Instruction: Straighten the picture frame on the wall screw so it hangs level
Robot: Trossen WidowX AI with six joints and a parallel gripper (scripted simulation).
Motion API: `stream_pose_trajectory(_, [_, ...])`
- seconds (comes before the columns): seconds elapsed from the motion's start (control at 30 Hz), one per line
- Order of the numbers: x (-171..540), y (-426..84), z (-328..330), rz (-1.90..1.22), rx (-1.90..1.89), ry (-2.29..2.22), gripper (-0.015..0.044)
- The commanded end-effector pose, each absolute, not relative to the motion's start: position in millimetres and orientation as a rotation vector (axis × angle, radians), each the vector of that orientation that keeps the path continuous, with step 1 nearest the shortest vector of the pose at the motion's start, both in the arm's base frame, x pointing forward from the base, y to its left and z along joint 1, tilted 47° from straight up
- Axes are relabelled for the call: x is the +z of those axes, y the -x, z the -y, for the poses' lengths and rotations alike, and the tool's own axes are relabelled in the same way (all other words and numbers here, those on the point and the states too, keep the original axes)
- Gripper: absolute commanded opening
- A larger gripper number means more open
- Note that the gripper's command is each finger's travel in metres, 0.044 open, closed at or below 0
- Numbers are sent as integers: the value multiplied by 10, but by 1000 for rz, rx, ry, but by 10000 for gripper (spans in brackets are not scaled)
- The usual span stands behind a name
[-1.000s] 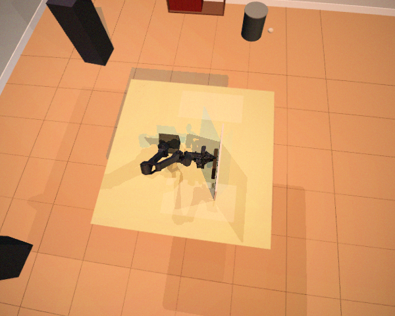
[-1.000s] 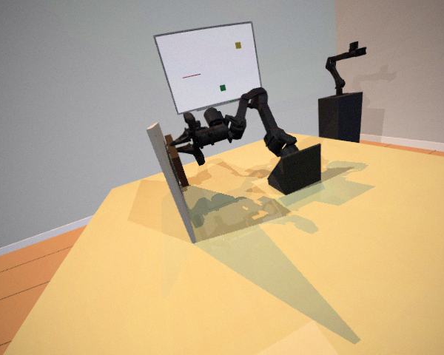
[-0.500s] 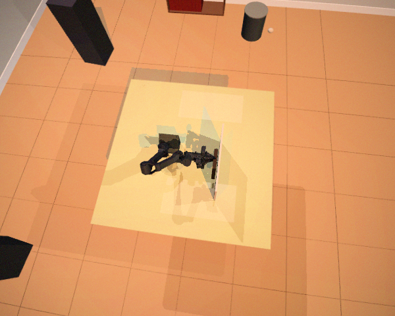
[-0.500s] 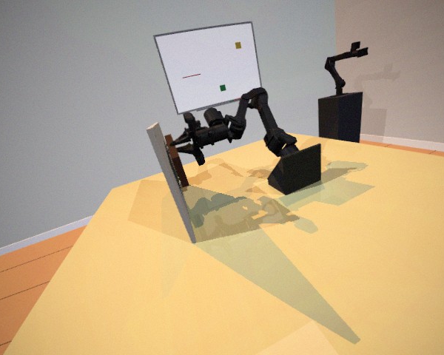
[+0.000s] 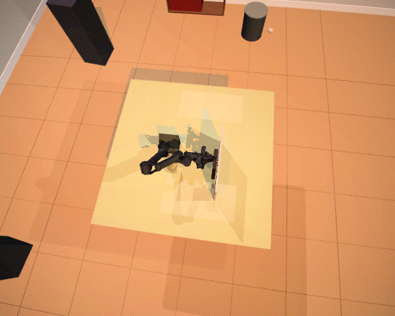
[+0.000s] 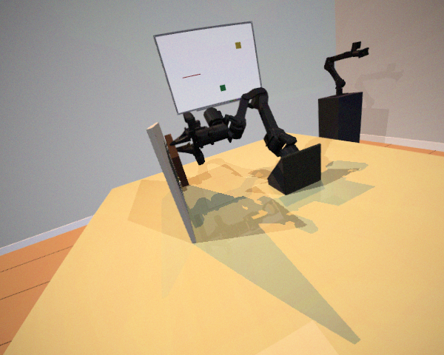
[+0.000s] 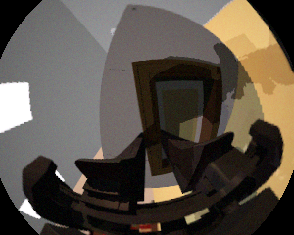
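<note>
The picture frame (image 5: 213, 173) (image 6: 180, 174) (image 7: 143, 98) is brown with a grey-green picture. It stands in front of the upright grey panel (image 6: 168, 168) (image 7: 119, 98), seen nearly edge-on in the top and exterior views. My gripper (image 5: 215, 157) (image 6: 173, 146) (image 7: 151, 133) is shut on the frame's top bar, one finger above it and one below, off toward one end. In the wrist view the frame is seen turned sideways, and its long edges slant. Its exact tilt I cannot tell. The screw and the notched strip are hidden behind the frame.
The panel stands on the yellow table (image 5: 139, 204) (image 6: 291, 275), facing my arm's dark base (image 6: 300, 169). A whiteboard (image 6: 206, 53) is on the wall behind. Off the table are a second arm on a dark pedestal (image 6: 339, 118) and a grey cylinder (image 5: 253, 25).
</note>
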State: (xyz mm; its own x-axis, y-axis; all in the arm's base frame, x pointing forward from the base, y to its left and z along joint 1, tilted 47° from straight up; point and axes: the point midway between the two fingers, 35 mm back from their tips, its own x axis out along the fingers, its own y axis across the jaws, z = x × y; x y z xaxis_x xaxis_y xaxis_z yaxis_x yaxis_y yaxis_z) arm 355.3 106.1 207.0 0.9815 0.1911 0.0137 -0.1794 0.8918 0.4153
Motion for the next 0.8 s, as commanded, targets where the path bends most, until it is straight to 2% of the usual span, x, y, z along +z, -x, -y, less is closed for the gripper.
stream_pose_trajectory(0.0, [2095, -3553, -1077, -23, 202, -434, 0])
stream_pose_trajectory(0.77, [2144, -3554, -1069, -23, 202, -434, 0])
